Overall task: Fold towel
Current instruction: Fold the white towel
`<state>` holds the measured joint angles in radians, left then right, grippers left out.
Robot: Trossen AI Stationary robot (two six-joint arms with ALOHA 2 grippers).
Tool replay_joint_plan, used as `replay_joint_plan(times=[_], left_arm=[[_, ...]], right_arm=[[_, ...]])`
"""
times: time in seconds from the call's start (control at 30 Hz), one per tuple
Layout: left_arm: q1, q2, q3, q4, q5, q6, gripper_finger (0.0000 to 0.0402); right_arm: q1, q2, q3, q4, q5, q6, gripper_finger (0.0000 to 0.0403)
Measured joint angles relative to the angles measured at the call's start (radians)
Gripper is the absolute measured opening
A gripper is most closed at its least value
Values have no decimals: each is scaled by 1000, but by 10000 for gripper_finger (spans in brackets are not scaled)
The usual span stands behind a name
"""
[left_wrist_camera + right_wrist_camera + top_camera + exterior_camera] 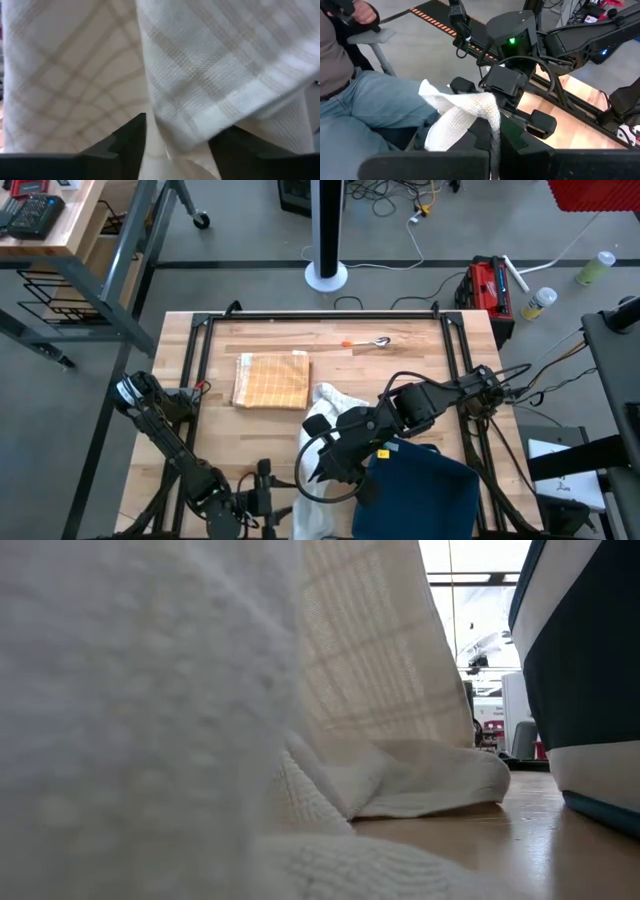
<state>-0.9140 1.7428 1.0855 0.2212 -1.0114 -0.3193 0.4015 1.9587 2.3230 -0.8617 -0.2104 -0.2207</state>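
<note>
White towel (pixel 120 720) fills our low view, draped at the near edge of the surface (pixel 400 365). We see the right gripper (pixel 492 137) with fingers closed on it; the left gripper (pixel 175 145) fingers stand spread around a fold.

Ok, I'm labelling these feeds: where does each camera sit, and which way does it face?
High: overhead, straight down on the table; left arm and right arm show.
Low: table height, facing across; white towel fills it; no arm.
Left wrist: towel beyond left gripper.
Right wrist: right gripper clamping towel, person beyond.
All four share the towel.
</note>
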Motion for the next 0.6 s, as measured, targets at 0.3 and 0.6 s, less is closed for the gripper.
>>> replay_joint_plan(times=[0.3, 0.6], left_arm=[[-60, -24, 0, 86, -69, -37, 9], [-222, -119, 1, 20, -419, -29, 1]], right_arm=[[0, 0, 0, -104, 4, 0, 0], [2, 1, -29, -153, 38, 14, 0]])
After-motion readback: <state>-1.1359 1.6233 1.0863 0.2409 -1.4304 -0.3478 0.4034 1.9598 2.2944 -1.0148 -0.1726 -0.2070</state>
